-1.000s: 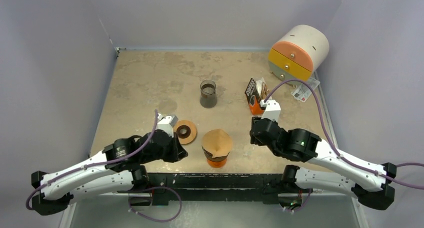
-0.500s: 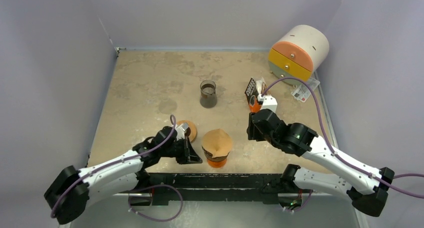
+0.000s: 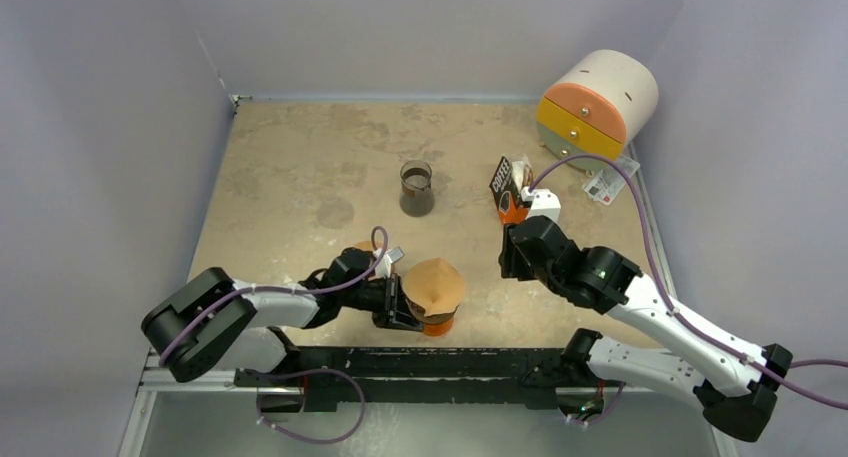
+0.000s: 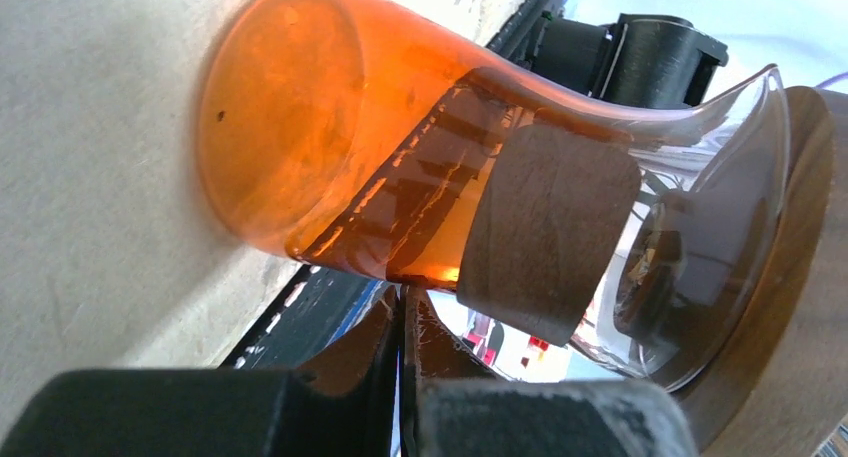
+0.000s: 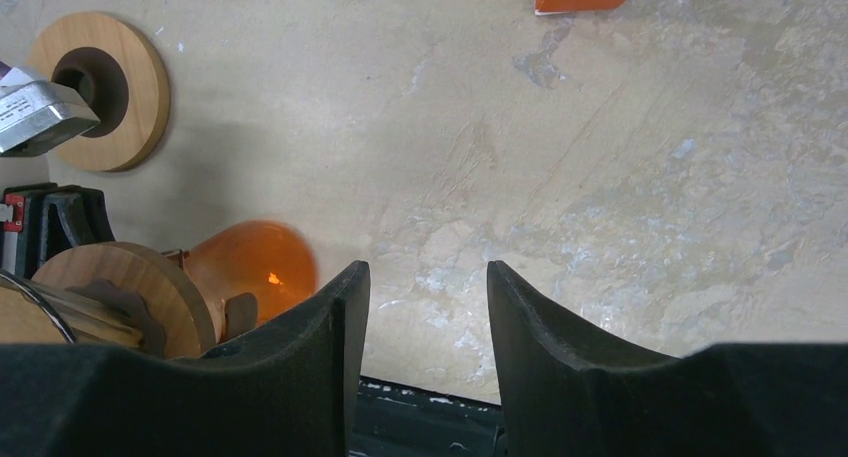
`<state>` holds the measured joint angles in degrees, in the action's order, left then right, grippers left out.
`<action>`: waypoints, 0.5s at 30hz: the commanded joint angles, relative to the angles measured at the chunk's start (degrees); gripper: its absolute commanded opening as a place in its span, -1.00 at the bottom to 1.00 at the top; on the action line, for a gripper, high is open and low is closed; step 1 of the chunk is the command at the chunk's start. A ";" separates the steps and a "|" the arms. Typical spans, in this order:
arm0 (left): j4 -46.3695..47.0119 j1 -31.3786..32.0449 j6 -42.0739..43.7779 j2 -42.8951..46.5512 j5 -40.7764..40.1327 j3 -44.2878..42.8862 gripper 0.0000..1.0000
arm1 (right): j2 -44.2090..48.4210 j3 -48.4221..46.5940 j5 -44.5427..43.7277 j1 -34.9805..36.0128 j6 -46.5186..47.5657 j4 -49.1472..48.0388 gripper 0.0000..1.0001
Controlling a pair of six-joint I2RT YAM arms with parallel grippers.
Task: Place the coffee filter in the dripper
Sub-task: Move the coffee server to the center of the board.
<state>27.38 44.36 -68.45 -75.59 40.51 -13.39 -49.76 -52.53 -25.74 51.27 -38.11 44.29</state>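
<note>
The dripper is an orange glass vessel with a wooden collar, standing near the table's front edge. A brown paper coffee filter sits in its top, opening upward. My left gripper is shut with nothing between its fingers, and its tips touch the orange glass low on the left side. My right gripper hovers to the right of the dripper, open and empty above bare table.
A wooden ring lies left of the dripper, mostly hidden under my left arm from above. A smoky-grey glass beaker, a coffee bag and a round drawer unit stand further back.
My left arm has swung right, bringing its shut gripper from beside the wooden ring up against the dripper. My right gripper has stayed almost where it was.
</note>
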 commanded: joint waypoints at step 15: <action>22.15 1.43 -5.11 -19.20 3.73 -11.31 -1.00 | 3.93 -6.83 -1.37 -1.54 3.52 6.24 0.01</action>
<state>41.21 44.99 -71.44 -91.15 44.31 -20.86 -47.72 -55.35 -25.89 49.91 -35.79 47.11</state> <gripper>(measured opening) 0.002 0.500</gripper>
